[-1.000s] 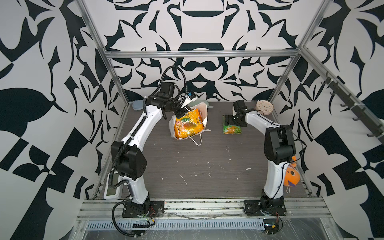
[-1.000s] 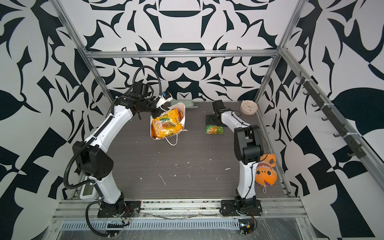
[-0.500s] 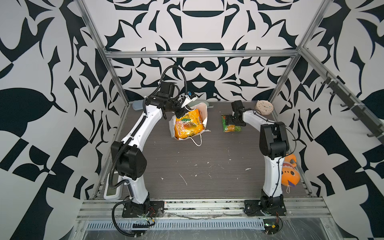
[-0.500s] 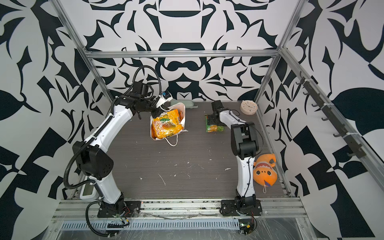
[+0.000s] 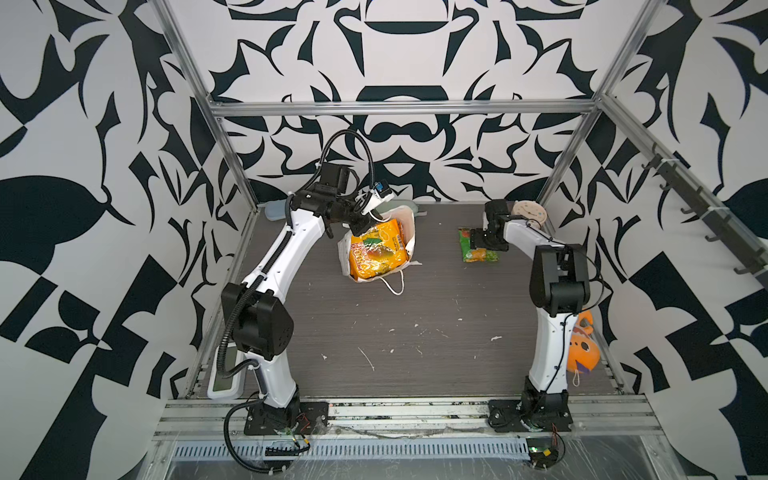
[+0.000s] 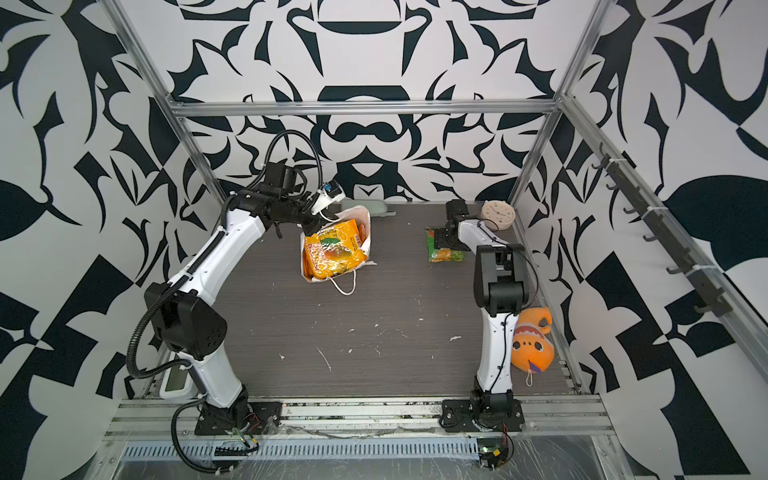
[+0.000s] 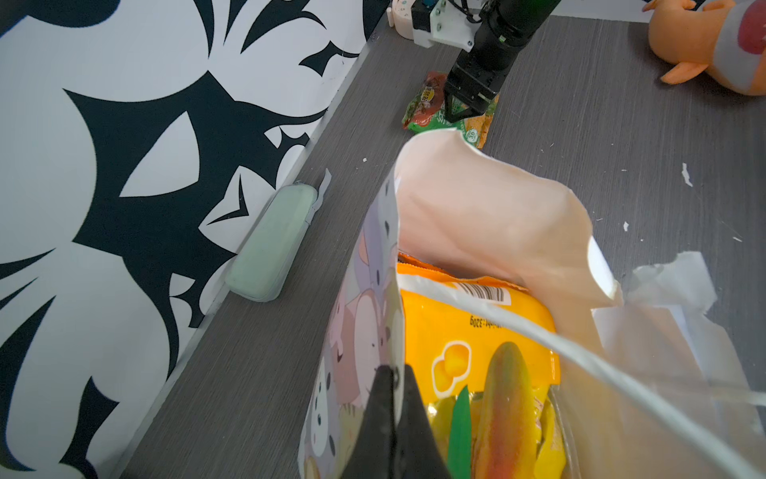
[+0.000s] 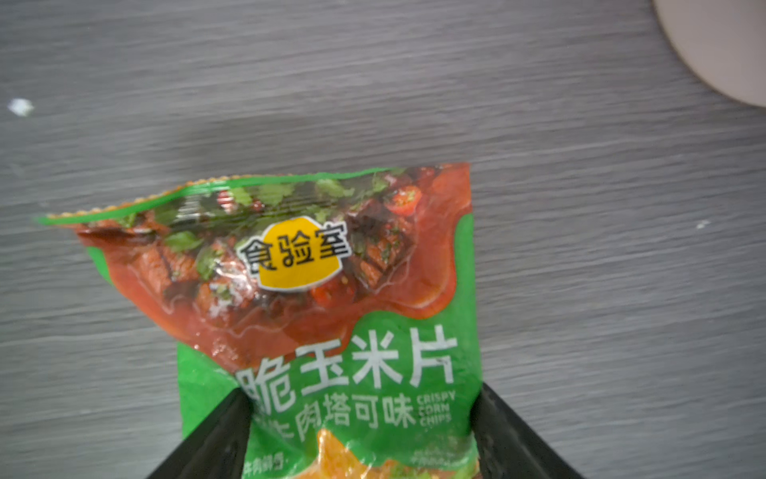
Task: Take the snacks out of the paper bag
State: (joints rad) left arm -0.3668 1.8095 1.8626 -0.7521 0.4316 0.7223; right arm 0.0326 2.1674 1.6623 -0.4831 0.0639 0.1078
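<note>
One packet (image 8: 331, 290) inside right claw (image 8: 360, 398), perhaps loose

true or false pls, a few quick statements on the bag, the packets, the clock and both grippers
1. The left gripper pinches the wall of the paper bag. True.
2. The paper bag is empty. False: a yellow-orange packet sits inside it.
3. A green packet lies flat on the table, outside the bag. True.
4. The right gripper is shut inside the paper bag. False: it is at the green packet, its jaws apart on either side of it.
5. The round clock stands at the table's near edge. False: it is in the far right corner, close to the right gripper.
</note>
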